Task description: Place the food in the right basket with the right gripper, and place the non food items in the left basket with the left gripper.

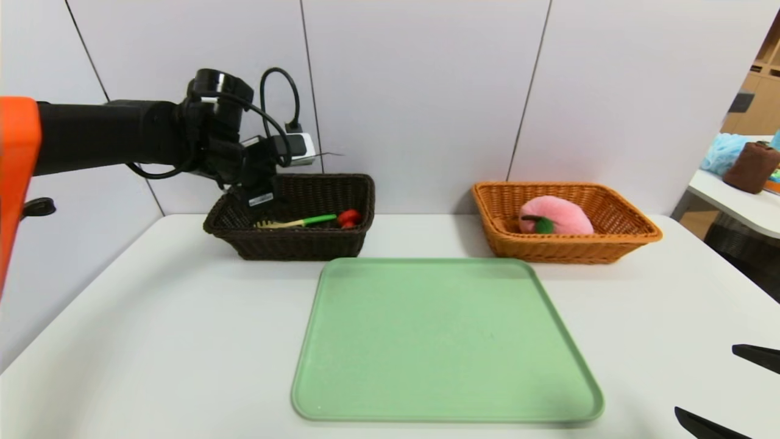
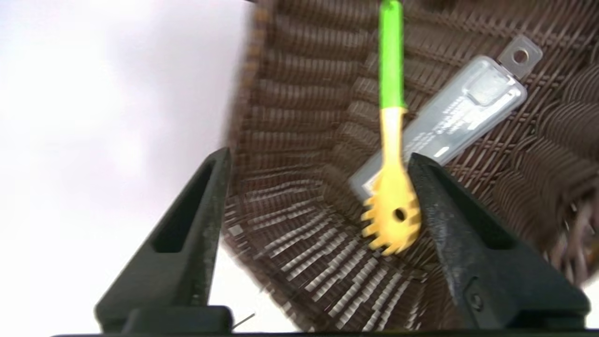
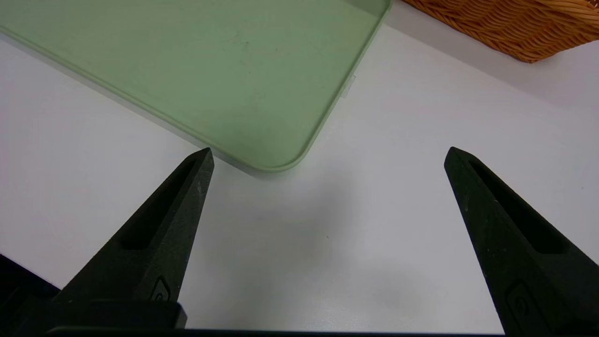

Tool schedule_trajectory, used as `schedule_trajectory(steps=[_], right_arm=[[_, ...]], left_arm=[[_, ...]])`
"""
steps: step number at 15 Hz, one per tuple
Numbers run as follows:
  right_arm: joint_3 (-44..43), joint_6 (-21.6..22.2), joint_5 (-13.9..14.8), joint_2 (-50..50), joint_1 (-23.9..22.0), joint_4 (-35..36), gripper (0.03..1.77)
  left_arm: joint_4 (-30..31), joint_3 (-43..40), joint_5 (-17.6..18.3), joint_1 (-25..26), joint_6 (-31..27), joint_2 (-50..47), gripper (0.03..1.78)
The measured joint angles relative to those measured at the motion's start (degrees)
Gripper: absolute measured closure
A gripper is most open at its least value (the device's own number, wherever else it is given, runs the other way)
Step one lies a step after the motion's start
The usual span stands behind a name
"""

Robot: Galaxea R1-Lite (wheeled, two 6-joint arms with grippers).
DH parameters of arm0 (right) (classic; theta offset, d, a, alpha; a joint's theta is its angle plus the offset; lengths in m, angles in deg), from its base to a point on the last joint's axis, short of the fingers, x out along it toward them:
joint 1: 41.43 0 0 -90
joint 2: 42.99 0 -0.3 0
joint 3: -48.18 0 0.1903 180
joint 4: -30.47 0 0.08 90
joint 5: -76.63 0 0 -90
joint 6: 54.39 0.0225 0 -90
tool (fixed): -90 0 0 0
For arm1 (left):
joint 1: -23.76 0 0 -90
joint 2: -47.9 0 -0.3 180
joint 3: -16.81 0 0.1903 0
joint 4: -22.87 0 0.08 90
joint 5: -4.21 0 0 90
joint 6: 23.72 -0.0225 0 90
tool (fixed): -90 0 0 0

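Left gripper (image 2: pixel 318 164) spread wide and empty over the dark basket (image 1: pixel 292 244) at the table's far left, pasta spoon (image 2: pixel 392 206), grey case (image 2: pixel 461 112), red duck (image 1: pixel 349 217) inside, right gripper (image 3: pixel 327 159) agape near the table's right edge, peach (image 1: pixel 557 216) in the orange basket (image 1: pixel 567 247)

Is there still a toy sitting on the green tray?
No, the green tray lies bare in the head view; the pink peach sits in the orange basket.
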Motion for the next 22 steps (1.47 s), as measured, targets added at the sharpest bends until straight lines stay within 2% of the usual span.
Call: schedule_trajectory(steps=[2,4,7,10,12,14,16,19,22], right_arm=[[0.00,0.00,-0.01,0.00,0.00,-0.02,0.10],[-0.04,-0.20,0.00,0.10,0.00,0.05,0.10],[-0.22,-0.85,0.24,0.29,0.00,0.72,0.10],[-0.48,-0.74,0.49,0.35,0.00,0.88,0.10],[-0.13,-0.77,0.49,0.33,-0.02,1.01,0.10],[-0.04,-0.80,0.51,0.33,-0.02,1.02,0.10],[-0.17,-0.80,0.51,0.38,-0.02,1.10,0.10],[-0.48,-0.85,0.57,0.62,-0.02,1.22,0.10],[-0.59,-0.85,0.88,0.71,-0.07,1.29,0.10]], left_arm=[[-0.30,-1.23,1.82,-0.66,1.24,-4.05,0.36],[-0.93,-1.51,4.41,-2.46,5.07,-8.05,0.30],[-3.30,-0.93,7.28,-7.34,13.12,-15.02,0.24],[-3.91,0.63,7.72,-12.87,25.09,-21.09,0.20],[-3.94,0.37,5.96,-14.88,32.55,-24.67,0.17],[-3.89,-4.01,3.28,-15.69,37.07,-28.34,0.16],[-3.39,-10.89,1.27,-15.91,40.68,-32.59,0.15],[0.44,-23.39,-1.88,-15.86,45.62,-39.69,0.14],[4.99,-35.85,-6.11,-15.66,47.47,-47.23,0.13]])
